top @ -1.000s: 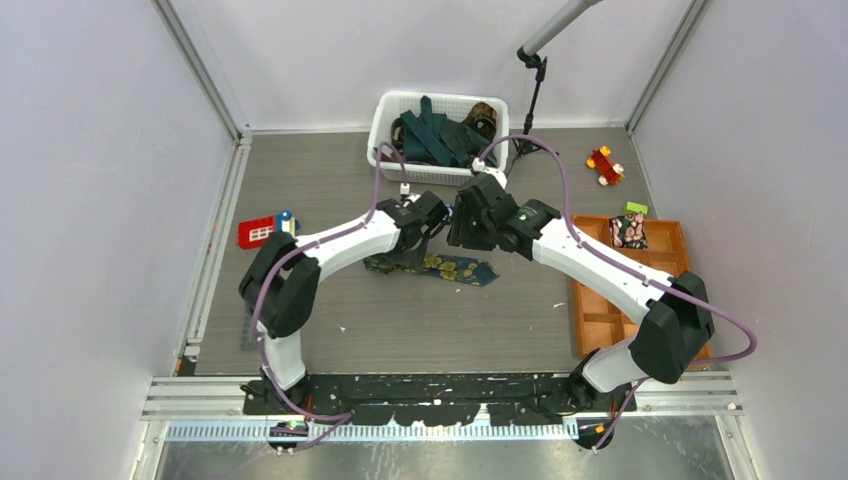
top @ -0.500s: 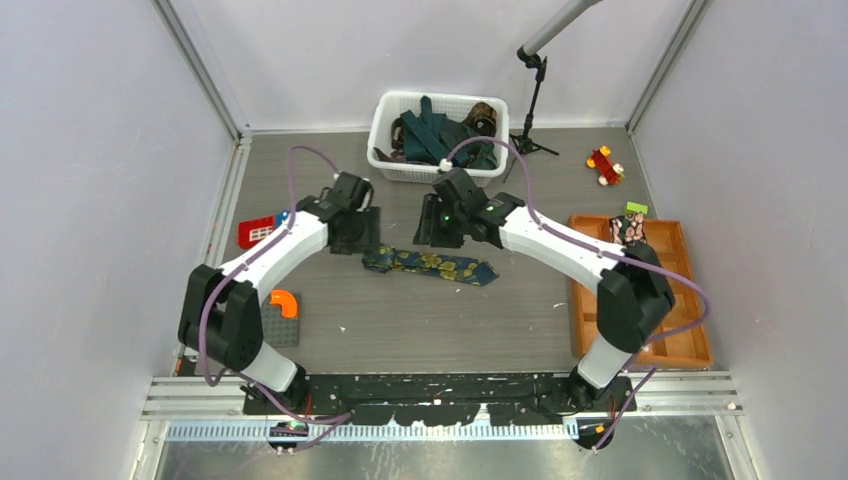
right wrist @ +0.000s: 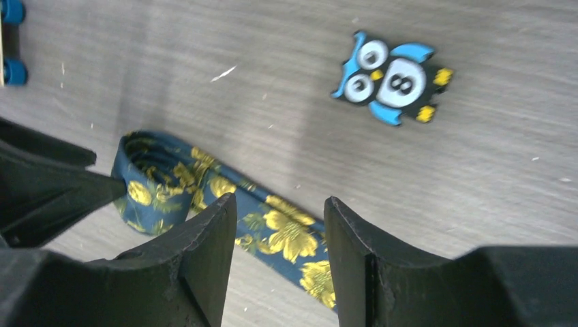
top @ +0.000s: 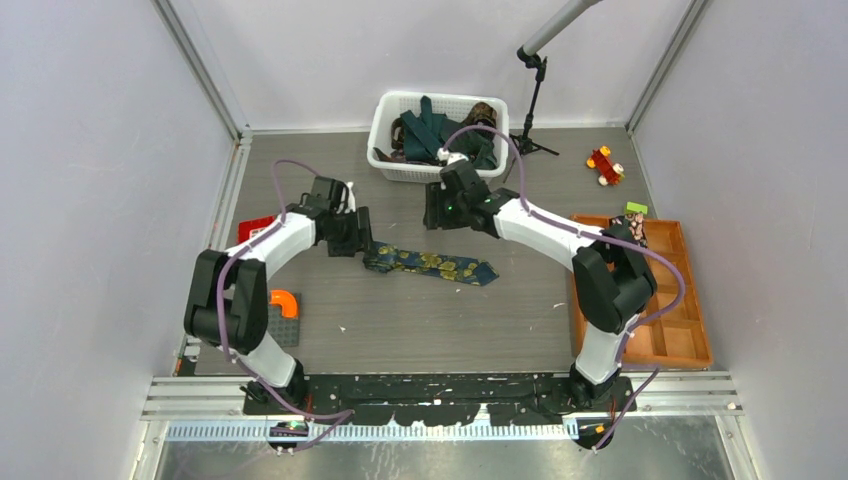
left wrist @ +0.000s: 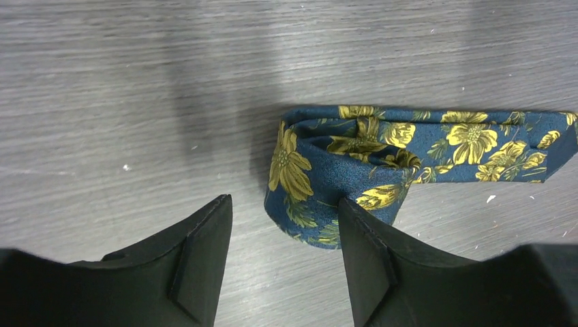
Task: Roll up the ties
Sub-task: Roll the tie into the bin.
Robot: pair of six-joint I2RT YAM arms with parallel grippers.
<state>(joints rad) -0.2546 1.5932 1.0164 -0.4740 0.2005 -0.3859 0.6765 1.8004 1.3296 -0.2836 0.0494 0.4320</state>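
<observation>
You're hovering the left gripper open over the floral tie's rolled end — likely lining up to roll it; right gripper is hanging open, empty.

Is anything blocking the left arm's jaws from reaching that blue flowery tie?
Nothing visible does. The left gripper hangs with its jaws open right at the rolled end of the flowered tie.

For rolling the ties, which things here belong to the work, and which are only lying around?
Belong to the work:
flowered tie, one end already curled into a loose roll
other ties, heaped in the white basket

Only lying around:
owl figure
red toy car
orange tray
red block
</observation>
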